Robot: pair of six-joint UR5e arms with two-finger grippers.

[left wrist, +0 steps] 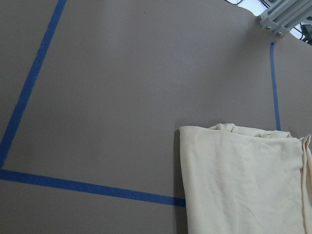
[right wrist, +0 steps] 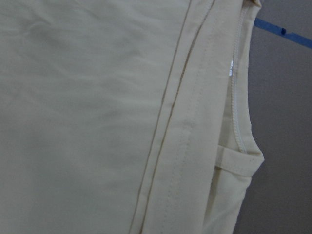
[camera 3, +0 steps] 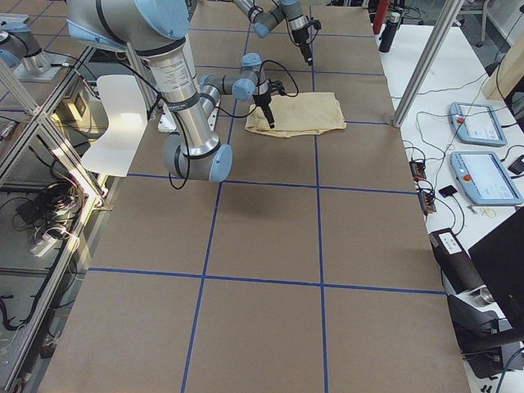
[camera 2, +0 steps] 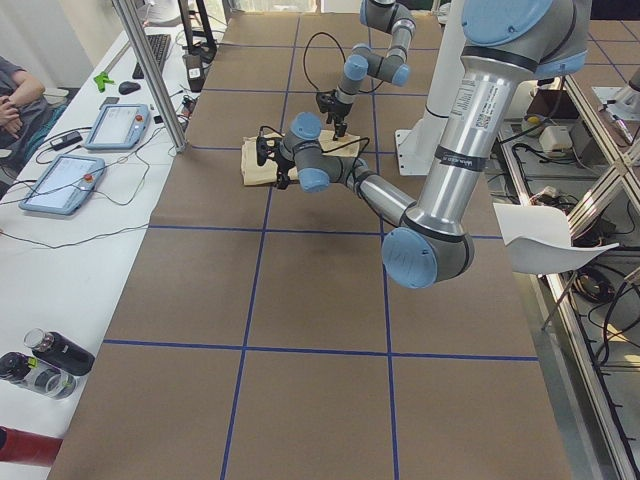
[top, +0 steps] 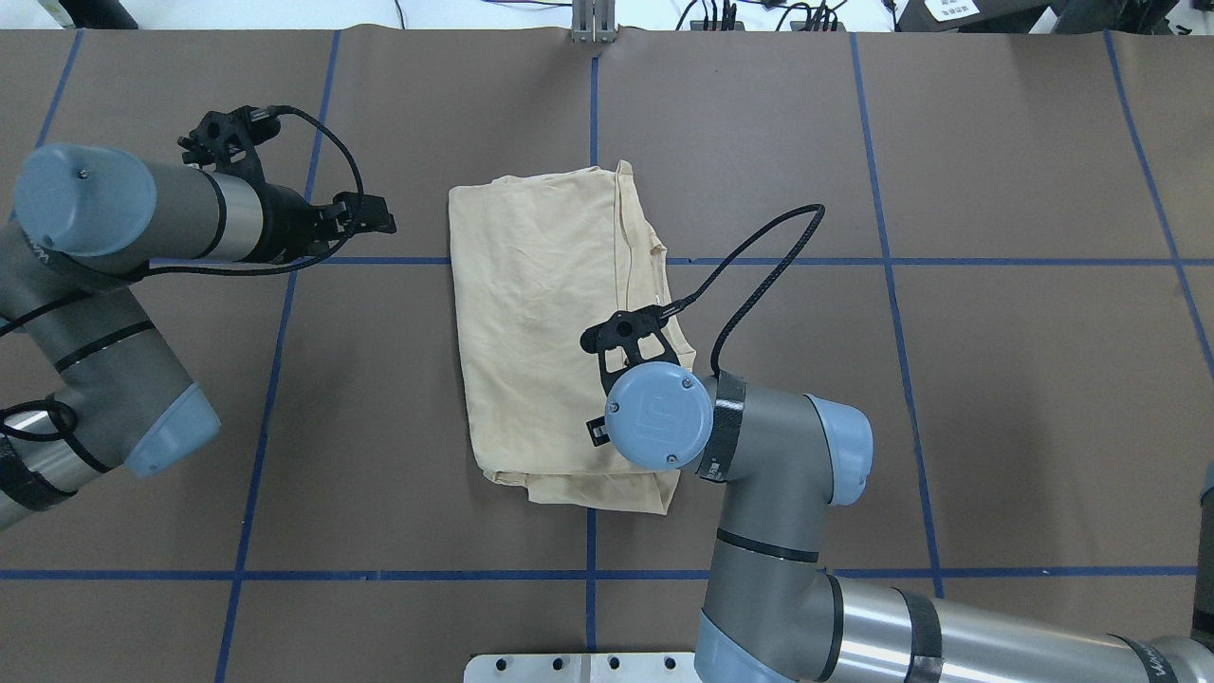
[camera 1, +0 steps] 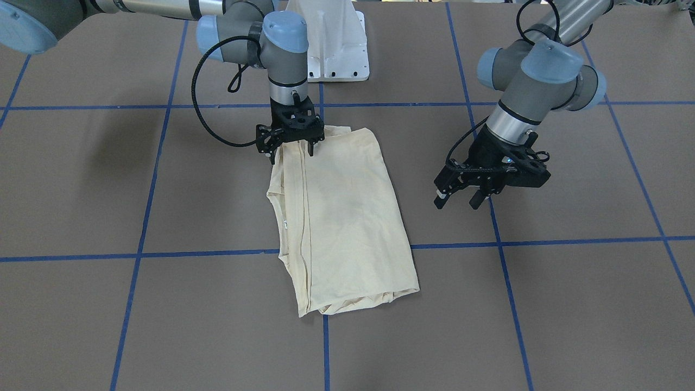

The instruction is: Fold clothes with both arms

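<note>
The clothes are one pale cream-yellow shirt (camera 1: 342, 217), folded into a long rectangle at the table's middle (top: 541, 313). Its neck opening and small white label (right wrist: 231, 68) lie along one long edge. No print shows. My right gripper (camera 1: 291, 152) stands open, pointing straight down over the shirt's corner nearest the robot, with its fingers at or just above the cloth. In the overhead view its own wrist hides it. My left gripper (camera 1: 457, 202) is open and holds nothing. It hangs tilted above the bare table, well clear of the shirt's far long edge (top: 382, 216). The left wrist view shows a shirt corner (left wrist: 243, 180).
Blue tape lines (camera 1: 141, 217) divide the brown table into squares. The white pedestal base (camera 1: 336, 49) stands at the robot's side. Beside the table are a metal post (camera 2: 150, 80), two tablets (camera 2: 60, 180), bottles (camera 2: 50, 360) and a seated person (camera 2: 15, 100).
</note>
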